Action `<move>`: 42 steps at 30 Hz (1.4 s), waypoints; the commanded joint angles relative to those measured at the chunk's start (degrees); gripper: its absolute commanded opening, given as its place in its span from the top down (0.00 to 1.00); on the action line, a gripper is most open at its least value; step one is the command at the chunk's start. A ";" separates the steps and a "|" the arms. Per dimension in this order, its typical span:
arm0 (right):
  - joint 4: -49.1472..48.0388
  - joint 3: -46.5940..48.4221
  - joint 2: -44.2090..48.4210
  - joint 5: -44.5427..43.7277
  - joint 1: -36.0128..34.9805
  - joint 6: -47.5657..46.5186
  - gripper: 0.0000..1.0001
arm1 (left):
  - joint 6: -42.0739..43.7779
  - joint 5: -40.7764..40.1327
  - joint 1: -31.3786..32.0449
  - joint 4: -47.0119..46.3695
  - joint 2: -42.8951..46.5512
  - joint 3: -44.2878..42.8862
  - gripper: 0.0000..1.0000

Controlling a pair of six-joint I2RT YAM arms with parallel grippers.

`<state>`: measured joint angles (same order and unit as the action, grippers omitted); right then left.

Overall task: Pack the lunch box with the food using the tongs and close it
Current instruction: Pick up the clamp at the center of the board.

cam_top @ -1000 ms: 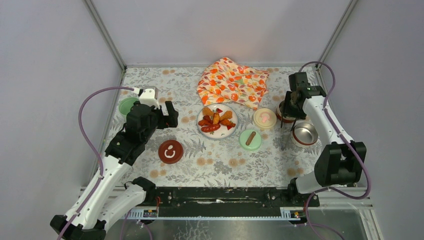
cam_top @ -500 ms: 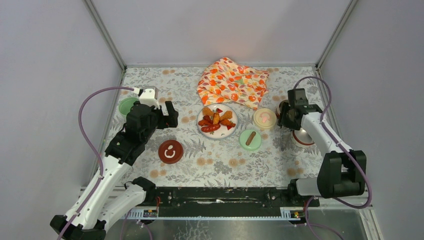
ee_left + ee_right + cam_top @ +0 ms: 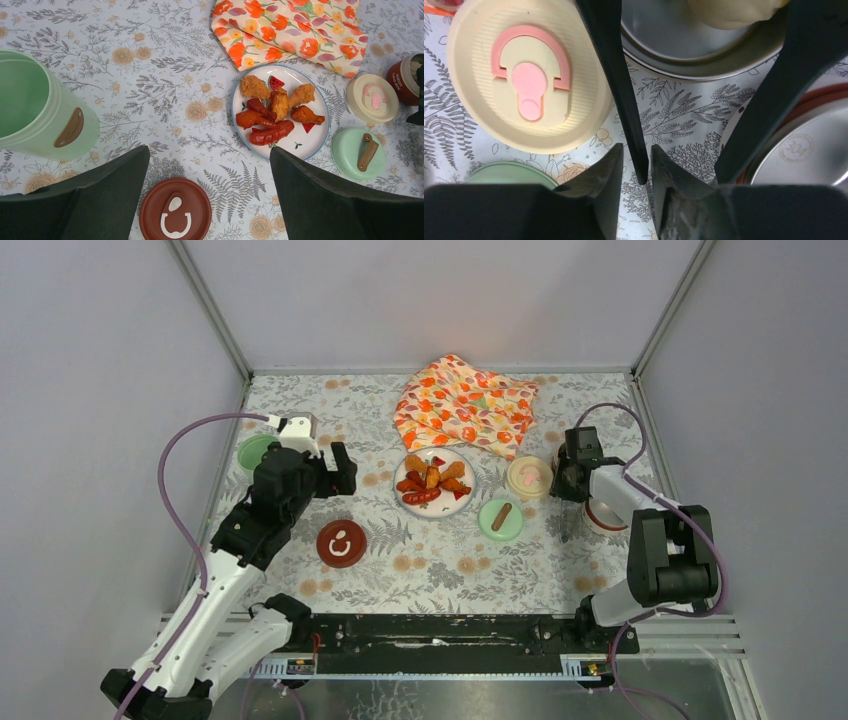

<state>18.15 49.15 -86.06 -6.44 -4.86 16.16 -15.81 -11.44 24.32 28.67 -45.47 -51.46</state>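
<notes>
The right wrist view shows the tongs [image 3: 624, 90] between the right gripper [image 3: 636, 172].

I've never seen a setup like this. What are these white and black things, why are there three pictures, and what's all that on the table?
They are two robot arms bolted to the table's near edge. One picture looks down from above; the others come from cameras on each wrist. On the patterned table lie a plate of fried food, a flowered cloth, three lids, green, cream and dark red, a mint-green pot and steel bowls. The left gripper hangs open, holding nothing. The right gripper has the dark tongs between its fingers.
</notes>
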 commanded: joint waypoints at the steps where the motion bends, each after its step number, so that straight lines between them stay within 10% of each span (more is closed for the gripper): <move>1: -3.75 -0.27 -0.31 -0.49 0.12 -0.19 0.71 | 0.17 0.66 -0.50 -3.44 -0.29 0.66 0.02; 13: 3.50 3.39 7.03 2.11 -0.72 -0.60 0.99 | 0.02 2.58 -0.50 -3.69 -1.86 0.54 0.02; 30: 11.02 13.83 16.03 11.56 -20.24 -0.65 1.00 | -19.15 23.60 0.53 -11.52 -8.44 1.47 0.02; 42: 2.58 8.88 20.15 20.75 -29.53 -2.87 1.00 | -34.14 19.37 14.26 -31.69 -16.19 4.82 0.02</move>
<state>25.87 59.05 -67.90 9.67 -32.34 14.92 -44.03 9.43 35.64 9.65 -59.16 -46.83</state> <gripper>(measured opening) 0.100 0.983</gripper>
